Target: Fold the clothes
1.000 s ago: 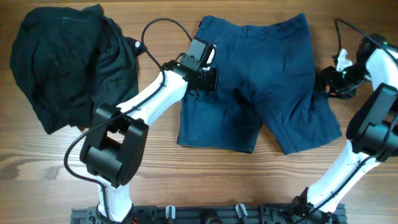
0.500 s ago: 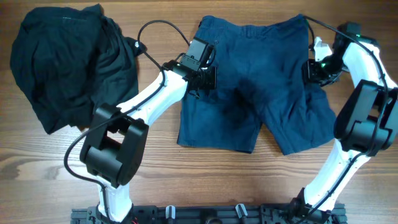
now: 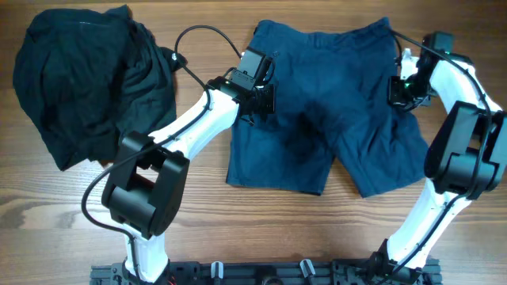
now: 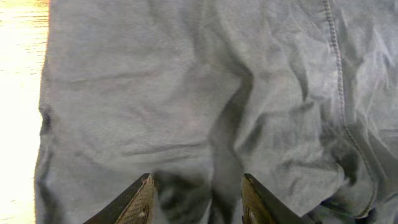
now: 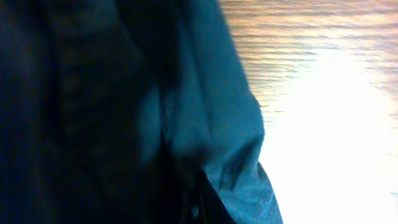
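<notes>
The navy shorts [image 3: 317, 75] lie flat on the wooden table [image 3: 238, 229], a little toward 1 o'clock from its middle, with the waistband at 12 o'clock and both legs pointing to 6 o'clock. My left gripper [image 3: 260, 99] sits at the shorts' 9 o'clock edge. Its fingers [image 4: 142, 200] stand apart with wrinkled cloth lying below them, and they do not pinch it. My right gripper [image 3: 400, 89] is at the 2 o'clock edge, closed on the hem of that side, where the cloth folds up beside bare wood. A black heap of clothing [image 3: 87, 79] rests at the table's 10 o'clock, apart from the shorts.
</notes>
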Motion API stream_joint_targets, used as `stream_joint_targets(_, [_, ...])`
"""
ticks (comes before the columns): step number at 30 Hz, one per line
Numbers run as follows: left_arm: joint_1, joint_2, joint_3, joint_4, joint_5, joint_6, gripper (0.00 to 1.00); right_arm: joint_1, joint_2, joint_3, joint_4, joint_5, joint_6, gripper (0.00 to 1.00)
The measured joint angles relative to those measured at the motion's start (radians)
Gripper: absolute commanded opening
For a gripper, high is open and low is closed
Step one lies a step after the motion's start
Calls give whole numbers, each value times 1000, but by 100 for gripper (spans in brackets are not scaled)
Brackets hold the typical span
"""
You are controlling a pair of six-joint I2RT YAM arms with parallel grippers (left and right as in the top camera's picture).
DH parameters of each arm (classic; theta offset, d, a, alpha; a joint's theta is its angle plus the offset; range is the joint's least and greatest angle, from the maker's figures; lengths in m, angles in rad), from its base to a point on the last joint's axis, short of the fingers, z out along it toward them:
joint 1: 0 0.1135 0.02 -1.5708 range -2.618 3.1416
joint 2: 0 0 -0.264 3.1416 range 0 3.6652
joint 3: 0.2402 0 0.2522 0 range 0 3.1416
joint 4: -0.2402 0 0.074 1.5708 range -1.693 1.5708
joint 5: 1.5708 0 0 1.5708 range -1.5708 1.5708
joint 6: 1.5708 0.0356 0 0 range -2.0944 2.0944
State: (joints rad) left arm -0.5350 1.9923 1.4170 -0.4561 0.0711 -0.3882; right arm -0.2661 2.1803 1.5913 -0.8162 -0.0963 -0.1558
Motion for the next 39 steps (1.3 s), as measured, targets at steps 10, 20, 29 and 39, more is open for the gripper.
stream_joint_targets(10, [0, 0, 0, 0, 0, 0, 46, -188, 0, 126, -25, -39, 89, 4])
stream_joint_targets(20, [11, 0, 0, -17, 0, 0, 46, -309, 0, 126, -34, -49, 407, 47])
stream_joint_targets(29, [11, 0, 0, -42, -4, 0, 46, -328, 0, 200, 67, -255, 278, 62])
stream_joint_targets(39, [11, 0, 0, -42, -22, 0, 46, -185, 3, 217, 192, -312, 53, 52])
